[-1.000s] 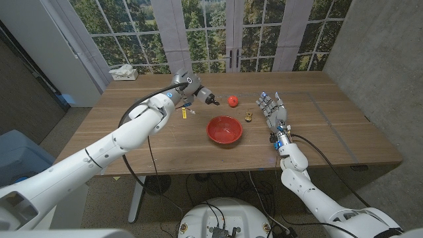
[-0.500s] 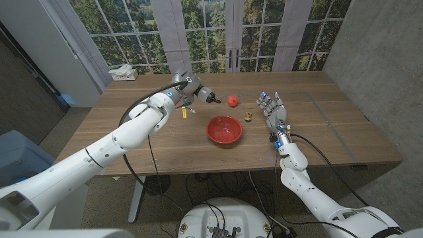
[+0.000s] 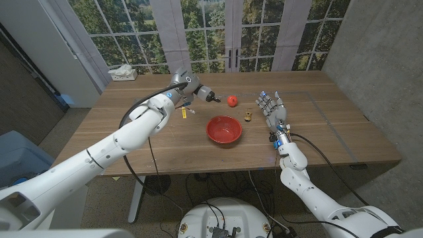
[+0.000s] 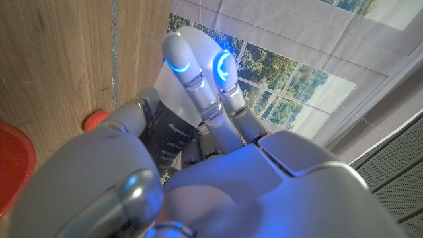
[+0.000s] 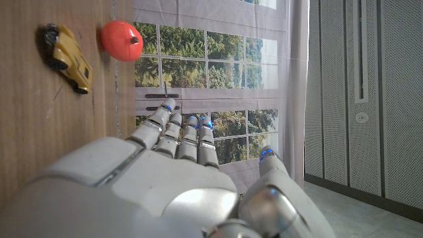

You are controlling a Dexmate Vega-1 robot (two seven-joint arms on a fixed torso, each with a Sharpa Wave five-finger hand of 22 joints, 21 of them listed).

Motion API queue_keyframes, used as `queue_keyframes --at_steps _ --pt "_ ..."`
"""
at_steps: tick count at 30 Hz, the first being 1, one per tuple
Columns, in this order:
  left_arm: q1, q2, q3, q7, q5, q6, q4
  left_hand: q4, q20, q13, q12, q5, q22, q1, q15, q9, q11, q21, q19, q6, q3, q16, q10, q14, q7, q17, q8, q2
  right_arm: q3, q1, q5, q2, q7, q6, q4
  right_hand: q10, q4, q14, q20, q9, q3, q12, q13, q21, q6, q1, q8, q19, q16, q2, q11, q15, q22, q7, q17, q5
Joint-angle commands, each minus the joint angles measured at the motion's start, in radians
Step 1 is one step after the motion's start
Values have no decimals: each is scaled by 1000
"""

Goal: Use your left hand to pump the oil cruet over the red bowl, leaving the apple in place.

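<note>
My left hand (image 3: 188,88) grips the oil cruet (image 3: 210,96) in the air behind the bowl's left side; its dark nozzle points right, toward the apple. In the left wrist view my left hand (image 4: 218,172) wraps the cruet's pale body and dark label (image 4: 170,134), hiding most of it. The red bowl (image 3: 224,129) sits on the table's middle, nearer me than the cruet, and its rim (image 4: 12,165) shows beside the hand. A red apple (image 3: 232,100) (image 4: 96,119) (image 5: 121,39) lies behind the bowl. My right hand (image 3: 272,110) (image 5: 165,185) stands upright and open, right of the bowl.
A small yellow toy car (image 3: 248,117) (image 5: 66,58) lies between the bowl and my right hand. A small yellow tag hangs from the wires at the left wrist. A tissue box (image 3: 123,73) stands at the back left corner of the wooden table (image 3: 330,132).
The left hand still holds the cruet at about the same height. Bowl, apple and right hand have not moved.
</note>
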Motion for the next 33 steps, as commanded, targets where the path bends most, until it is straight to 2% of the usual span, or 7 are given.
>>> queue_keyframes --at_steps 1,7,9,12,15,22,33 --pt "-1 8 1 24 -2 -1 7 5 -128 22 -78 -26 -4 125 4 -31 -141 14 -8 -8 15 5 41 4 -51 0 -66 91 -1 10 -3 -1 3 -6 6 7 1 5 1 3 -1 2 2 -2 11 -6 -5 10 -2 9 -1 7 3 0 -1 -2" --pt "-6 2 6 5 6 1 10 -5 -127 -36 -102 -46 -4 98 4 -58 -132 16 -6 -97 -15 -10 -87 -20 -51 0 -128 71 1 10 -1 -2 0 -10 4 7 0 4 1 3 -1 2 2 -3 10 -7 -5 11 -2 9 0 6 3 1 -2 -2" --pt "-6 2 7 4 9 2 10 -4 -126 -46 -106 -49 -4 88 4 -63 -130 15 -8 -110 -22 -16 -119 -28 -51 -1 -132 68 -2 11 -7 -6 0 -9 5 8 0 4 2 3 -1 2 2 -4 10 -7 -5 11 -2 8 1 7 3 1 -2 -3" --pt "-7 -5 12 -21 30 9 10 2 -126 -85 -107 -51 -4 55 3 -82 -116 5 -15 -195 -31 -37 -232 -55 -64 -3 -144 59 0 11 -3 -6 1 -14 2 7 0 5 2 3 -2 2 2 -4 10 -8 -5 11 -2 8 1 7 3 0 -2 -3" --pt "-7 -12 14 -40 44 16 9 10 -126 -108 -102 -52 -8 27 3 -95 -100 0 -14 -268 -43 -51 -276 -69 -63 -6 -150 49 -1 11 -4 -8 1 -16 -1 8 0 5 2 3 -2 2 2 -5 10 -8 -5 11 -2 7 2 7 3 0 -2 -3" --pt "-1 -24 17 -58 68 30 7 16 -126 -132 -98 -55 -20 -4 3 -111 -93 -4 -2 -330 -61 -63 -318 -74 -60 -9 -148 34 -1 4 -6 -18 -3 -23 -18 7 -1 6 3 3 -2 2 2 -5 10 -9 -5 11 -2 7 1 8 3 0 -2 -3" --pt "2 -41 18 -84 92 42 8 -2 -127 -165 -98 -65 -45 -34 2 -136 -86 -9 13 -394 -92 -86 -377 -78 -67 -32 -142 1 -1 2 -8 -30 -6 -32 -31 7 -1 6 3 3 -3 2 2 -7 11 -11 -5 12 -3 5 2 9 3 -1 -3 -3"
